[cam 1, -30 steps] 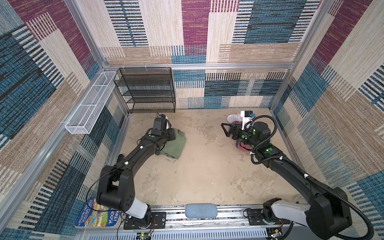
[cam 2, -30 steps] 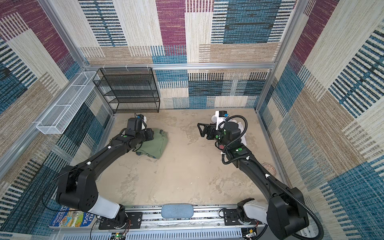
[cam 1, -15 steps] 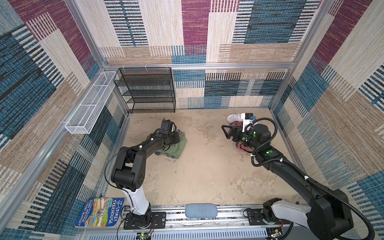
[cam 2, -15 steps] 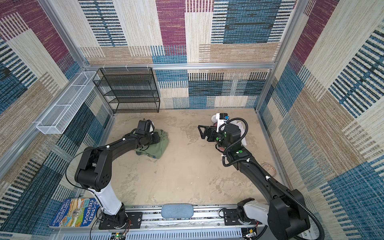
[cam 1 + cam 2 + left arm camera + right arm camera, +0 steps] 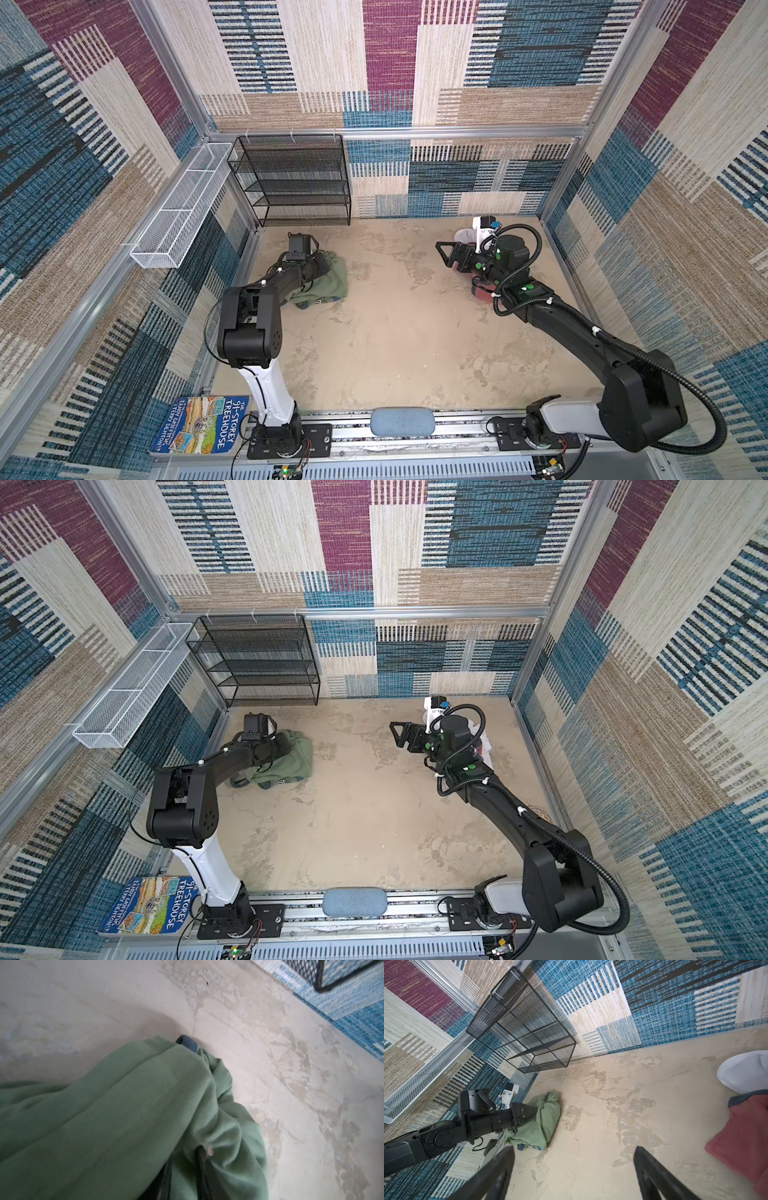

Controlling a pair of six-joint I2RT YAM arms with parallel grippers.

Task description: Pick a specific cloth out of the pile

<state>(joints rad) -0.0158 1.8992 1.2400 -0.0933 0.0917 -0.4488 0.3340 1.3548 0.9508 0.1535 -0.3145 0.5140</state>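
In both top views a picture book (image 5: 199, 424) lies at the lower left edge, beside the base of my left arm. Higher up, left of centre, the cloth (image 5: 332, 282), an olive-green garment with a grey-blue band, lies bunched on the beige floor (image 5: 407, 332). My left gripper (image 5: 532, 1112) is pushed into it. In the left wrist view my dark fingers (image 5: 204, 1167) are clamped on a fold, with green fabric gathered around them. Right of centre, my right gripper (image 5: 573, 1148) hangs over bare floor, its fingers wide apart and holding nothing. Just behind it, near the right edge of the floor, sits the pile (image 5: 482, 293): a rust-red garment (image 5: 741, 1138) and a white garment (image 5: 745, 1072), touching each other and well apart from the cloth. Farthest back, a black mesh rack (image 5: 297, 183) hangs on the rear wall, and a white wire basket (image 5: 178, 208) hangs on the left wall.
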